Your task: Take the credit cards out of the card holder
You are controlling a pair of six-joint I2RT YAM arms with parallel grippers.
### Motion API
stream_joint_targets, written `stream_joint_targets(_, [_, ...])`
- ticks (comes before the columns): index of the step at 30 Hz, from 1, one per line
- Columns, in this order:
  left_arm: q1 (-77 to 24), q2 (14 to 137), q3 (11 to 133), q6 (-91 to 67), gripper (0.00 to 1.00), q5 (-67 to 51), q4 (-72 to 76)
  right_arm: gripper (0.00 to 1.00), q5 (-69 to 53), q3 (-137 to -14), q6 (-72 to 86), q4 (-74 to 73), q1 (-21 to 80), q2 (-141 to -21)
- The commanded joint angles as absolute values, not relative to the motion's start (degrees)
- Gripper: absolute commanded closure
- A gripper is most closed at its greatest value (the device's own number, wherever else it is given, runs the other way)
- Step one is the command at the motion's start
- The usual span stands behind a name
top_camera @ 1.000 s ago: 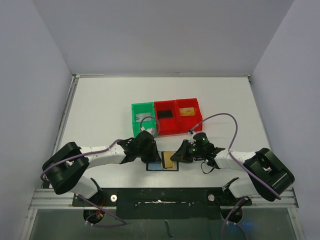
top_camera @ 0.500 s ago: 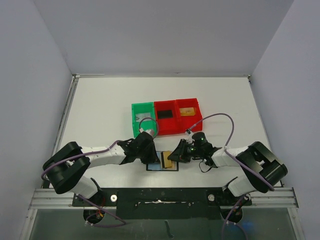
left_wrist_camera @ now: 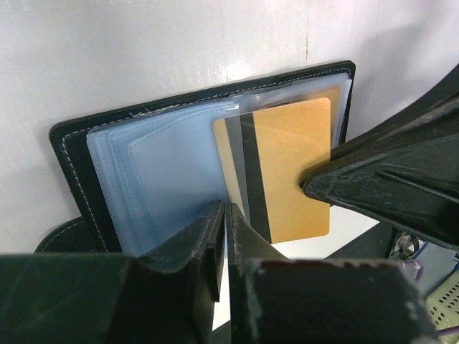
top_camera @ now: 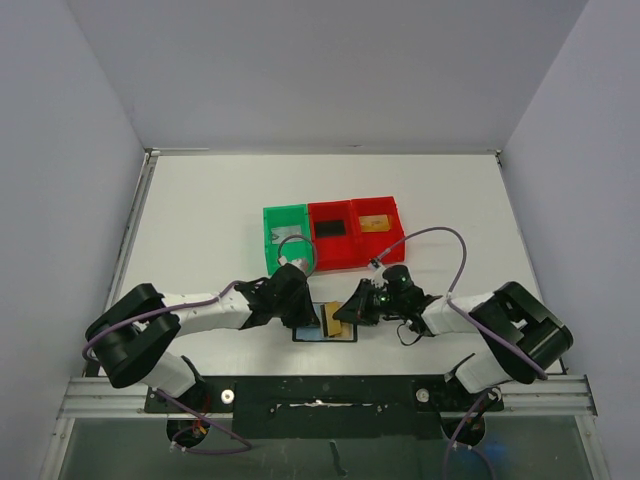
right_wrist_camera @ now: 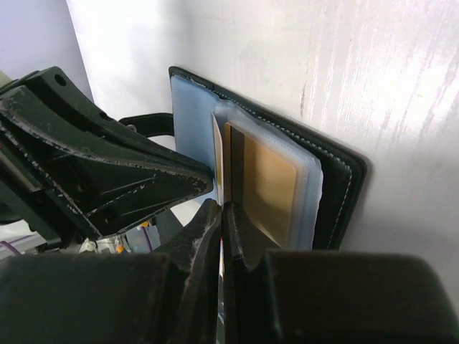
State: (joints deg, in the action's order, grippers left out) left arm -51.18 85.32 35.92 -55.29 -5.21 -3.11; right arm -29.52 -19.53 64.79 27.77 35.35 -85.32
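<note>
So the card holder point(left_wrist_camera: 72, 143) still held its gold card point(left_wrist_camera: 294, 172), with the right gripper point(right_wrist_camera: 221, 211) clamped on it after sliding closer. Left gripper point(left_wrist_camera: 224, 211) stayed pressed closed against the holder.

This is a robotics lab, set up as a small test cell rather than any lived-in room. A bare white tabletop point(top_camera: 200, 200) sits boxed in by plain pale walls point(top_camera: 330, 70) on three sides, with no furniture, window or decoration. Two white-and-black robot arms, the left arm point(top_camera: 200, 312) and the right arm point(top_camera: 470, 320), are bolted to a metal rail point(top_camera: 320, 395) along the near edge. Loose purple cables point(top_camera: 440, 232) loop from the arms, and green indicator lights glow on the right one. A row of small green and red plastic bins point(top_camera: 340, 265) stands on the tabletop like sorting props for a trial.
</note>
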Motion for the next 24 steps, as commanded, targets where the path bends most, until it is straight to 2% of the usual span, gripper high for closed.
stream_joint_targets(1, [-51.04,84.38,34.37,-54.71,0.94,-1.98,-4.48,1.00,-26.23,-18.48,62.51,23.93,35.77,-79.64])
stream_joint_targets(9, [-51.07,82.52,34.03,-55.00,0.93,-1.93,-4.26,1.00,-23.45,-17.15,60.87,17.97,35.00,-70.87])
stream_joint_targets(20, [-51.08,77.66,34.62,-55.72,0.89,-2.53,-4.04,1.00,-20.81,-15.22,60.59,21.10,34.68,-62.69])
stream_joint_targets(24, [-50.78,71.34,33.80,-55.71,0.80,-2.18,-2.41,1.00,-16.78,-16.91,55.72,14.85,33.03,-55.77])
